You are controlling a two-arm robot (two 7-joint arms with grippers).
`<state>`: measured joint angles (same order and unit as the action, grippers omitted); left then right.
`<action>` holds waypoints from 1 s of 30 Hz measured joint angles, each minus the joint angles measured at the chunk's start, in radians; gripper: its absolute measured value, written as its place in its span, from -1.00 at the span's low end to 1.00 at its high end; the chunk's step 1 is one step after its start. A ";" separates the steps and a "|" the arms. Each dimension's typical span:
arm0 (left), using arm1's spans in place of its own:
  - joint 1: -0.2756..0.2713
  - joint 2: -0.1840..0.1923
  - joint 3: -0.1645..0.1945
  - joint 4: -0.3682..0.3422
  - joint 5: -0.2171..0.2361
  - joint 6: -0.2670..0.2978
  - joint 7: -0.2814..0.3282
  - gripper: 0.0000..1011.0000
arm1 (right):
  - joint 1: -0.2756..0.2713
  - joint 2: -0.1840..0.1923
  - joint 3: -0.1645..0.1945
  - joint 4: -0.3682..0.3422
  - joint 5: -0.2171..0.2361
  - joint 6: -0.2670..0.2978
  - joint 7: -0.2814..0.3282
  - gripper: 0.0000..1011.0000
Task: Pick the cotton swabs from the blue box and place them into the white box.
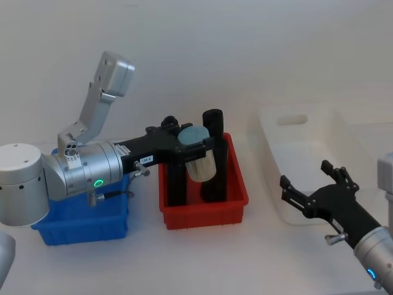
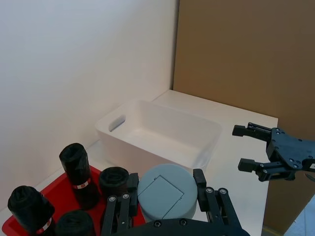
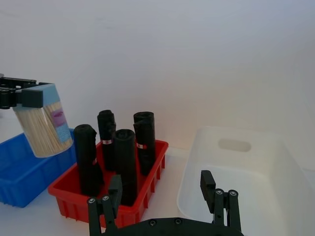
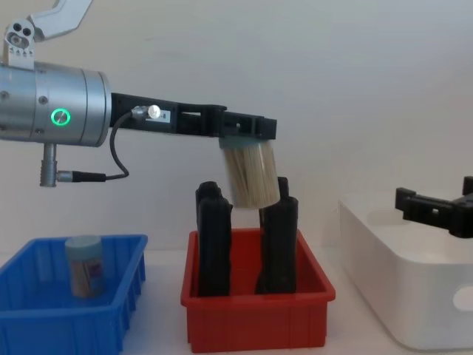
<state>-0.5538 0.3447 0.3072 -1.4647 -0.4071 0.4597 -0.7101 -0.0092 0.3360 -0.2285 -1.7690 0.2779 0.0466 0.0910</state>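
Gripping one cotton swab tub (image 1: 199,166) at its lid, left gripper (image 1: 195,147) holds it above red bin (image 1: 206,212). Second tub (image 4: 83,266) sits in blue box (image 1: 80,227). Right gripper (image 1: 305,174), fingers spread, hovers near white box (image 1: 295,117).

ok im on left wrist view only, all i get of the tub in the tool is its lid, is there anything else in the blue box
Observer: Yes. The chest view shows a second tub standing upright in the blue box.
Operator: and is the one im holding hanging straight
Observer: No. The left tool grips it at the lid, and the held tub hangs tilted above the red bin.
Operator: which one has the label
Observer: The right wrist view shows a label on the held tub's side.
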 joint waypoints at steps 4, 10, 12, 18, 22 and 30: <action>-0.002 -0.001 0.001 0.001 -0.001 0.001 -0.006 0.33 | 0.008 -0.002 -0.004 -0.002 -0.011 0.018 0.028 0.98; -0.005 -0.003 0.003 0.003 -0.002 0.002 -0.013 0.33 | 0.028 -0.010 -0.016 -0.006 -0.035 0.054 0.087 0.98; -0.006 -0.003 0.003 0.003 -0.002 0.002 -0.014 0.33 | 0.038 -0.015 -0.022 -0.007 -0.049 0.070 0.111 0.98; -0.007 -0.004 0.004 0.003 -0.003 0.003 -0.017 0.33 | 0.072 -0.037 -0.043 -0.006 -0.090 0.112 0.164 0.98; -0.007 -0.004 0.004 0.004 -0.003 0.003 -0.019 0.33 | 0.093 -0.052 -0.054 0.001 -0.112 0.137 0.192 0.98; -0.008 -0.005 0.005 0.004 -0.004 0.003 -0.021 0.33 | 0.137 -0.083 -0.073 0.024 -0.148 0.176 0.229 0.98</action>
<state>-0.5616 0.3398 0.3118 -1.4603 -0.4108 0.4626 -0.7306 0.1273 0.2534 -0.3014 -1.7450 0.1295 0.2226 0.3200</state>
